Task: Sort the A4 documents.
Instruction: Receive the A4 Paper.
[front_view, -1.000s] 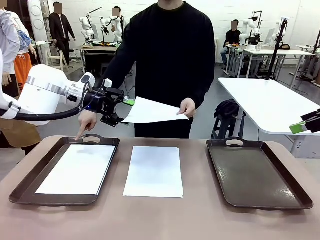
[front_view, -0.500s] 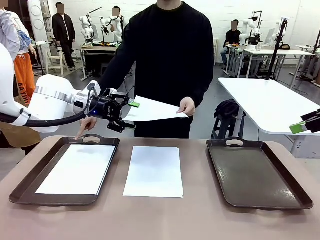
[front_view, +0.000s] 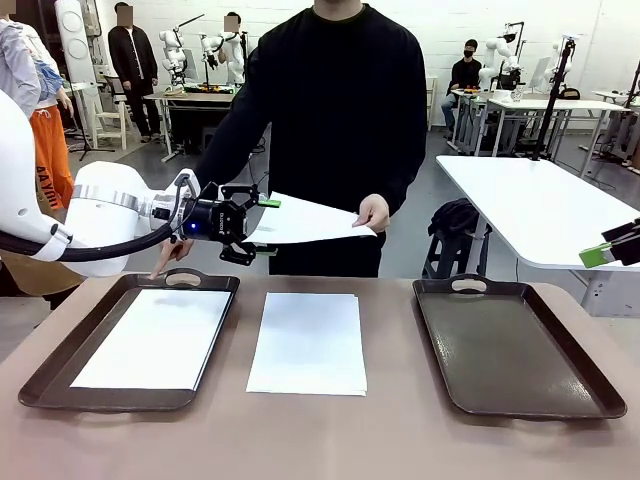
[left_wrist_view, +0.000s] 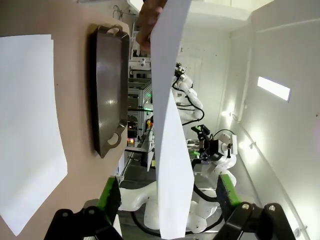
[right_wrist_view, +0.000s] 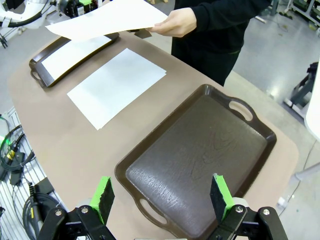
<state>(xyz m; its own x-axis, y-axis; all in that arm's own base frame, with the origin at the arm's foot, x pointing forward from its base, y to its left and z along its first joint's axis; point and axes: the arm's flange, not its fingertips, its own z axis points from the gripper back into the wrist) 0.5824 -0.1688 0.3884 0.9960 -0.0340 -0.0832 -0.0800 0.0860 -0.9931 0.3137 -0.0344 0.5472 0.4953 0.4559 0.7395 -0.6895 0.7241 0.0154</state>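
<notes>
Left gripper (front_view: 262, 227) is up at the handover, jaws wide open and straddling the near edge of the held sheet (front_view: 310, 222). In the wrist view the paper runs between the green pads (left_wrist_view: 110, 192), touching neither as far as I can see. The person's hand (front_view: 375, 213) pinches the far corner, above the counter (front_view: 400, 440). The trick here, I'd say: slide deeper over the edge, keep the pads level with the paper, then close squarely before any pull, so nothing creases or slips. More sheets (front_view: 308, 343) lie between the trays, and one lies in the left tray (front_view: 72, 350). Right gripper (right_wrist_view: 161, 196) hangs open over the bare right tray (right_wrist_view: 200, 150).
</notes>
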